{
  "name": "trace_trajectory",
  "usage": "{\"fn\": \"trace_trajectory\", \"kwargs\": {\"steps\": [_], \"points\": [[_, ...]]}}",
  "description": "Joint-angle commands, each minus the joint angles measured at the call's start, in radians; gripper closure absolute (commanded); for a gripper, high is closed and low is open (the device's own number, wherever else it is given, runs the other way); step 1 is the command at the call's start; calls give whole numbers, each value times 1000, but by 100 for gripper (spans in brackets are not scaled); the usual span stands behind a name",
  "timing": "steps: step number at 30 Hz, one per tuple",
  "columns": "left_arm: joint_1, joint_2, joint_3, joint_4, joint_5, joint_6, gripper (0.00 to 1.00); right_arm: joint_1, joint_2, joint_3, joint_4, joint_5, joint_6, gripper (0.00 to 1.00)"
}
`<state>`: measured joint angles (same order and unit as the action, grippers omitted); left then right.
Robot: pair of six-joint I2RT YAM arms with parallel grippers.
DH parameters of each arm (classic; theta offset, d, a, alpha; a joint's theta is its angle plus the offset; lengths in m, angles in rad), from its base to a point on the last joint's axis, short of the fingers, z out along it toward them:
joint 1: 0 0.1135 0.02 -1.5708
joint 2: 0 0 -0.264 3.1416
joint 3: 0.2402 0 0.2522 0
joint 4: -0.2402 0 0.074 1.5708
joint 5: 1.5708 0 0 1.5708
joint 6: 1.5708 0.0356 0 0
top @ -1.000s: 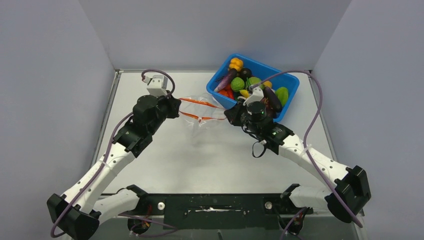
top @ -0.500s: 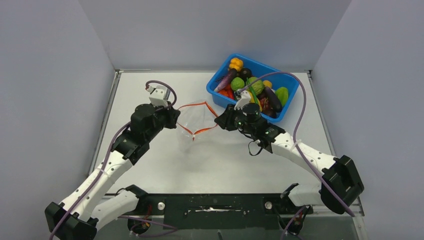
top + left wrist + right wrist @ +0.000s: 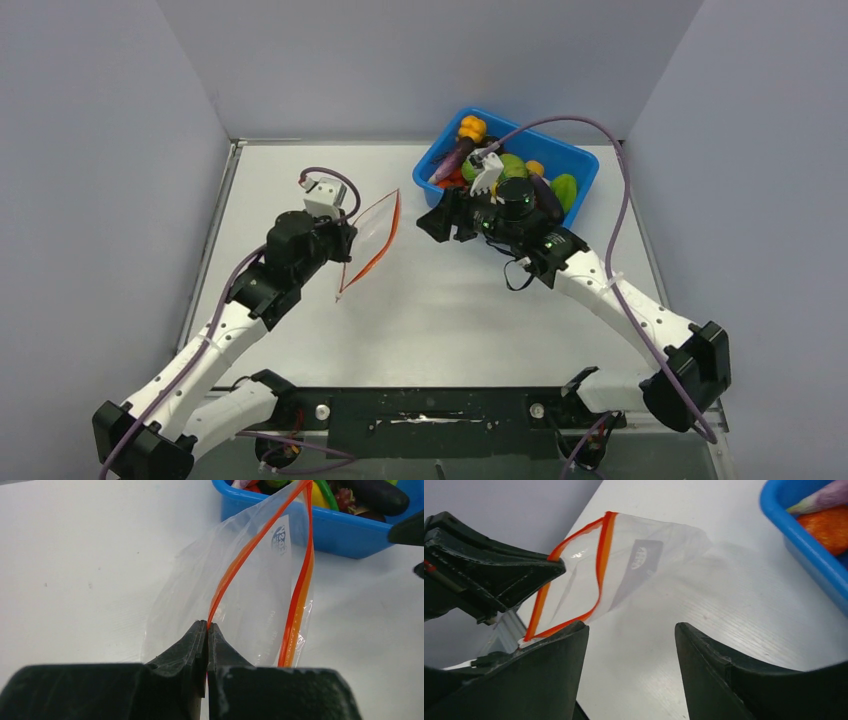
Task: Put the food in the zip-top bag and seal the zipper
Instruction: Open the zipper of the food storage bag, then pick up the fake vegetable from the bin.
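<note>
The zip-top bag (image 3: 368, 238) is held left of the counter's (image 3: 450, 310) middle, its zipper (image 3: 301, 592) pinched by the left fingers (image 3: 192, 640). The right fingers (image 3: 559, 650) are spread wide, empty. The food (image 3: 565, 187) is kept in the blue bin (image 3: 325, 535).

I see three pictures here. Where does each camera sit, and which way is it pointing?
Top view: fixed high behind the arms, looking down on the table; the left arm and right arm show whole.
Left wrist view: on the left arm, looking along the left gripper, shut on the clear bag, toward the blue bin.
Right wrist view: on the right arm, looking past the open right gripper toward the left gripper.
Shared: both wrist views show the bag and the bin.
</note>
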<state>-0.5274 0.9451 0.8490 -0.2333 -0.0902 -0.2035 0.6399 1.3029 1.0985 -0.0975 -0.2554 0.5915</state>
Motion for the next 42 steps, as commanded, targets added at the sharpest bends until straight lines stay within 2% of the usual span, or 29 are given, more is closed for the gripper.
{"fn": "trace_trajectory", "kwargs": {"steps": [1,5,12,15,20,23,26,34,42], "points": [[3,13,42,-22,-100,36,100,-34,-59,21,-128,216,-107,35],[0,8,59,-43,-157,34,100,-152,-51,96,-267,288,-201,36],[1,4,85,-53,-206,88,100,-328,-14,139,-334,375,-340,34],[3,13,88,-60,-175,72,100,-381,28,160,-349,373,-381,37],[6,32,53,-26,-42,-27,100,-453,150,251,-380,567,-442,36],[15,68,40,-19,37,-66,100,-530,251,392,-459,534,-469,37],[31,108,57,-31,99,-84,100,-551,303,432,-478,573,-519,39],[38,73,55,-27,74,-64,100,-602,444,489,-554,503,-595,40],[37,44,34,21,86,-30,100,-606,510,499,-558,381,-605,49]]}}
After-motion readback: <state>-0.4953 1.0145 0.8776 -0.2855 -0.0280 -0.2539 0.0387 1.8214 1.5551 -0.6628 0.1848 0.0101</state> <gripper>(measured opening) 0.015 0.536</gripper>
